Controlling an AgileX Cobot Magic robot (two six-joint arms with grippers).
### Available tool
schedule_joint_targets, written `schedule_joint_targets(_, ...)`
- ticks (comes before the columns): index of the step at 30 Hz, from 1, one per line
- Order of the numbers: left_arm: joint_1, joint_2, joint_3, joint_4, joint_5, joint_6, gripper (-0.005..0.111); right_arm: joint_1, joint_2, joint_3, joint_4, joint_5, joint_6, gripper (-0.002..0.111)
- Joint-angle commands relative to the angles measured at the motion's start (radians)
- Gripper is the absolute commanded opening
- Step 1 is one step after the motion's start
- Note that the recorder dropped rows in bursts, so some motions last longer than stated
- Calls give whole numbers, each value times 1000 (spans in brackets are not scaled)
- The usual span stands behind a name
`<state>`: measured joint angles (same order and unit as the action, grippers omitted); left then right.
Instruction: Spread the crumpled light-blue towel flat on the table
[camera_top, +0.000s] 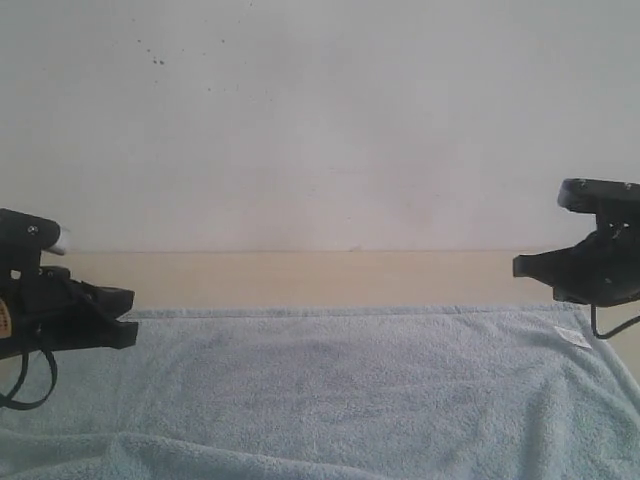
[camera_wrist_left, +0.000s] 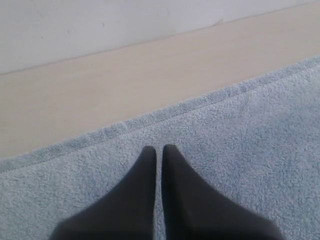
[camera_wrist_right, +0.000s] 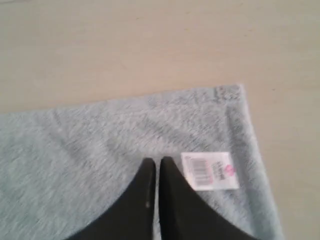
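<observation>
The pale light-blue towel (camera_top: 340, 390) lies spread over the near part of the beige table (camera_top: 300, 278), its far hem straight, with a low ridge along its near side. Its white tag (camera_top: 573, 337) sits near the far right corner. My left gripper (camera_top: 125, 318) hovers over the towel's left end, shut and holding nothing. In the left wrist view the gripper (camera_wrist_left: 159, 148) sits above the towel (camera_wrist_left: 240, 140), just inside the hem. My right gripper (camera_top: 518, 266) hangs above the far right corner, shut and empty. In the right wrist view the gripper (camera_wrist_right: 156, 161) is next to the tag (camera_wrist_right: 210, 170).
A white wall (camera_top: 320, 120) rises straight behind the table. A strip of bare table (camera_wrist_left: 100, 85) runs between the towel's far hem and the wall. More bare table (camera_wrist_right: 125, 45) shows beyond the towel's right corner (camera_wrist_right: 239, 90).
</observation>
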<state>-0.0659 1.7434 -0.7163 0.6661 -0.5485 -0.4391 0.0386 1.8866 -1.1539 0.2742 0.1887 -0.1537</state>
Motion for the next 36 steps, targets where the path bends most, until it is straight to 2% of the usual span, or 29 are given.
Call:
schedule_joint_targets(1,-3,44,-4,29,-34,10,4,88,-64,2,4,282,-148,2)
schedule_joint_targets(5,-3,-13,-4,210,95,-115,4,112,-84,12,-22,495,-157,2)
schedule_joint_targets(8,-3,-95,-4,200,261,-206,4,84,-84,66,-142,535,-36,2)
schedule_joint_targets(11,-3,-162,-2,148,366,-253,4,49,-84,154,-244,452,73,2)
schedule_joint_targets(14,-3,-193,19,135,344,-253,4,20,-84,203,-238,360,85,2)
schedule_joint_targets(21,-3,-193,36,137,207,-251,4,-22,-81,215,-257,344,90,2)
schedule_joint_targets(29,-3,-193,36,137,220,-249,4,-86,-80,215,-268,331,96,2)
schedule_joint_targets(36,-3,-193,36,137,207,-249,4,-98,-79,215,-274,310,98,2)
